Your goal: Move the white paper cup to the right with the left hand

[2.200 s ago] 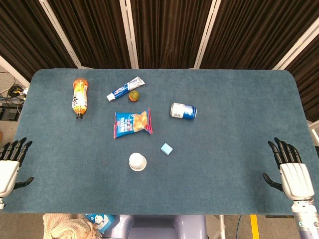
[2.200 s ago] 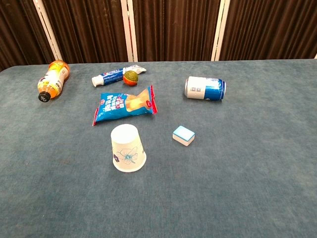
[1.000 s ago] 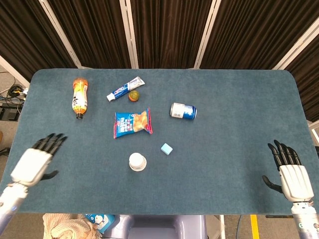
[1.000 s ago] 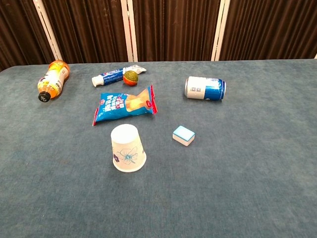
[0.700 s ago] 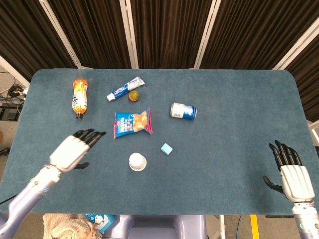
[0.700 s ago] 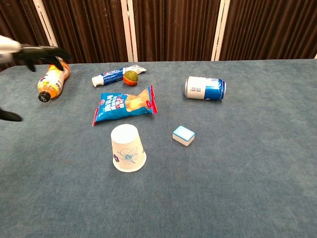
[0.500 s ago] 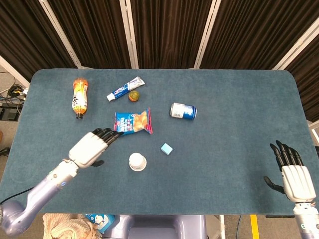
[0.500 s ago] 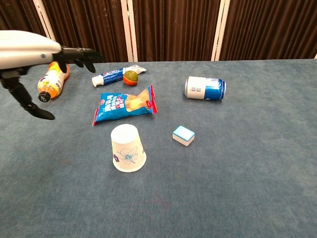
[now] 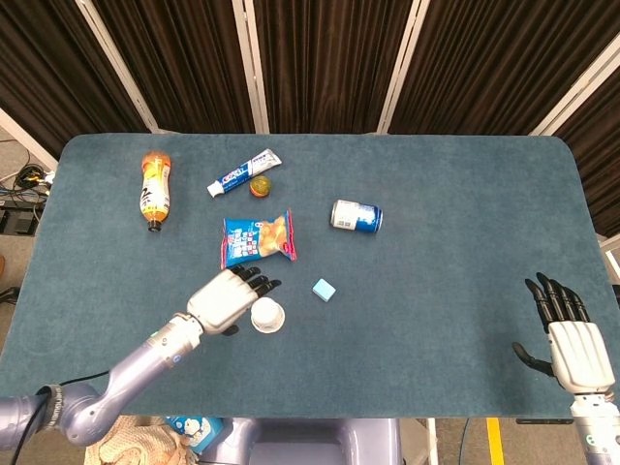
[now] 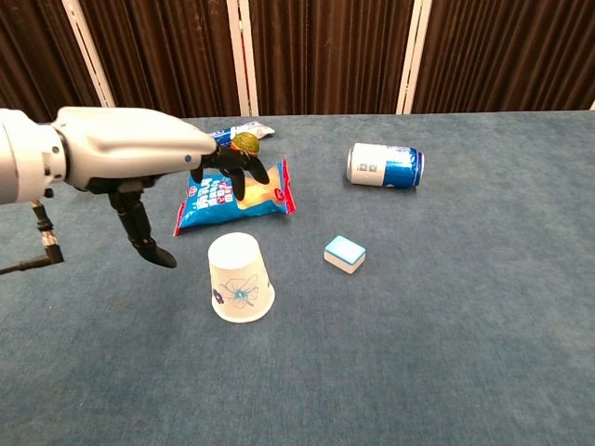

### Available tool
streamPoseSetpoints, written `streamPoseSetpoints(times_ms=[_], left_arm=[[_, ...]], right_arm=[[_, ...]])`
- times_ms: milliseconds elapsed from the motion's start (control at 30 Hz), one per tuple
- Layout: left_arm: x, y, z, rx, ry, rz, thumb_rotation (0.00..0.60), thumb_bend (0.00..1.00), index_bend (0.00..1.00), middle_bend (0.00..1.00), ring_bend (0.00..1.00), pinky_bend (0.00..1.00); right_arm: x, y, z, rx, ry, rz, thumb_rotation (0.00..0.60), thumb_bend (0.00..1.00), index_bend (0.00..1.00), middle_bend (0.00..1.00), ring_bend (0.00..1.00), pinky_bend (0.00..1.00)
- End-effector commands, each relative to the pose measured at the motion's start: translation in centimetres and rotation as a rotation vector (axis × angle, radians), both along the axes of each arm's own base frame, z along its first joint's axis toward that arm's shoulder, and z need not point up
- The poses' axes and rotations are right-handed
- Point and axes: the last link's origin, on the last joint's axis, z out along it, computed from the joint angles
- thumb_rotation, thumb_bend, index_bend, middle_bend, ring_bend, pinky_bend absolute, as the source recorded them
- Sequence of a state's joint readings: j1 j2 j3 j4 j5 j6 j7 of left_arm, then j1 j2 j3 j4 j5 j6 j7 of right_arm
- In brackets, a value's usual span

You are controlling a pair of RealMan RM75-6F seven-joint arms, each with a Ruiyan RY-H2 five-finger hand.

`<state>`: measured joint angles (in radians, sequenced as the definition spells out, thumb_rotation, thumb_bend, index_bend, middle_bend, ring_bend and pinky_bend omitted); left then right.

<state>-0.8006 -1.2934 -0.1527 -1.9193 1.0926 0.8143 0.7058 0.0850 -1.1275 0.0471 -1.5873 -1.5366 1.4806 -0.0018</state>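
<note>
Swinging in from the near-left edge of the table [image 9: 465,194], the left robot hand [image 9: 229,296] now sits just left of the white paper cup [image 9: 266,315], where a moment ago it was still well short of it. The right robot hand [image 9: 572,341] has barely shifted and rests near the table's right front corner, far from the cup, fingers spread and holding nothing.

The cup stands upside down, wide rim on the cloth, at the front middle of the table. Behind the cup lies the blue snack bag [image 10: 234,193]; to the cup's right and slightly behind sits the small blue-and-white block [image 10: 345,254]; further right and back lies the blue can [image 10: 385,165] on its side. Beyond the bag are the toothpaste tube [image 9: 243,172] and a small round ball [image 9: 260,186], and the orange drink bottle [image 9: 154,189] lies far to the cup's left rear.

Coming at the cup from its left side suits the job: a push or a grasp from there would carry it rightward. The forearm reaches diagonally from the front left, palm down. In the chest view the dark fingers [image 10: 232,171] stretch forward above and behind the cup while the thumb [image 10: 141,234] hangs down to its left, so the left hand is wide open and not yet closed on the cup; whether any part touches it I cannot tell. The block stands near the likely path.
</note>
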Motion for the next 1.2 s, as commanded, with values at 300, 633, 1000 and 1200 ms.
streamPoseSetpoints(times_ms=[300, 633, 1000, 1200], left_arm=[[0.6, 0.0, -2.8, -0.018, 0.038, 0.01, 0.6, 0.1, 0.12, 0.22, 0.15, 0.27], [0.6, 0.1, -4.5, -0.022, 0.08, 0.023, 0.6, 0.11, 0.14, 0.23, 0.15, 0.27], [0.8, -0.1, -5.1, -0.009, 0.063, 0.019, 0.6, 0.24, 0.38, 0.48, 0.36, 0.46], [1.0, 0.1, -4.4, 0.006, 0.048, 0.005, 0.6, 0.26, 0.41, 0.5, 0.37, 0.47]], right_arm=[[0.1, -0.1, 0.0, 0.007, -0.016, -0.003, 0.6, 0.24, 0.0, 0.0, 0.0, 0.09], [0.1, -0.1, 0.0, 0.01, -0.026, -0.004, 0.6, 0.24, 0.0, 0.0, 0.0, 0.09], [0.0, -0.1, 0.1, 0.01, -0.03, -0.008, 0.6, 0.24, 0.0, 0.0, 0.0, 0.09], [0.0, -0.1, 0.1, 0.008, -0.03, -0.01, 0.6, 0.24, 0.0, 0.0, 0.0, 0.09]])
